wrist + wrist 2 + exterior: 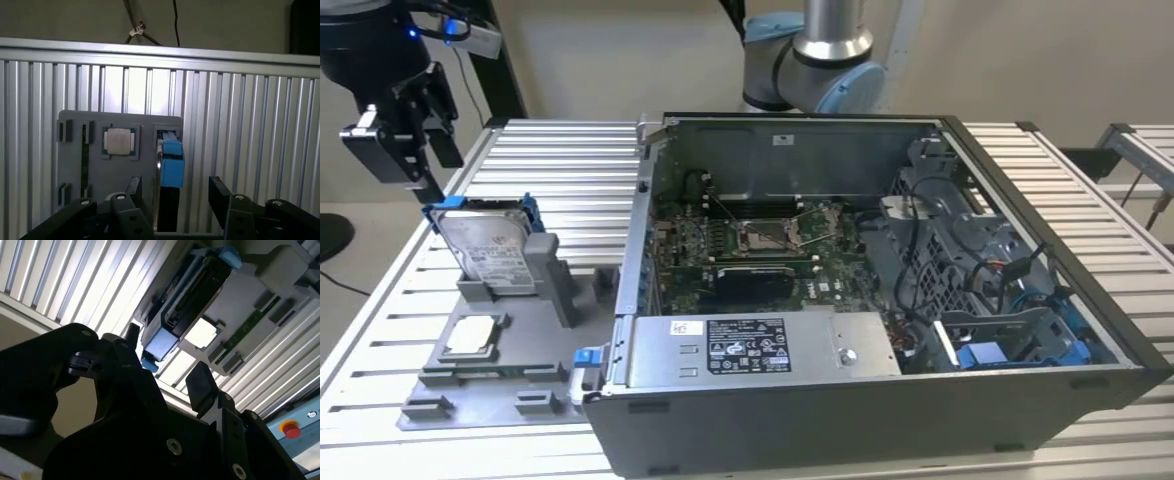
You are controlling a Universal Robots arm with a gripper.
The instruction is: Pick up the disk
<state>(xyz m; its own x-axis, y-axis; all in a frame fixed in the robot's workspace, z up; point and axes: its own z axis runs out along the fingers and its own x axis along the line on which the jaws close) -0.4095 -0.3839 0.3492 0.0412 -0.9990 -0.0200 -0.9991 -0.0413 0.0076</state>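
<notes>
The disk (494, 248), silver with a white label in a blue carrier, stands upright on its edge in a slot of the grey fixture plate (507, 385) at the exterior view's left. My gripper (440, 172) hangs just above the disk's upper corner without touching it. Its black fingers (217, 191) are spread open with nothing between them. In the first wrist view the disk (172, 164) shows edge-on below my gripper (175, 192), in line with the gap between the fingers. In the second wrist view the disk (186, 305) lies beyond my gripper (167, 360).
A small square silver chip (474, 335) rests in a pocket of the fixture plate, close to the disk. An open computer case (947, 160) takes up the middle and right of the ribbed aluminium table (560, 160). A red button (290, 429) sits off the table's edge.
</notes>
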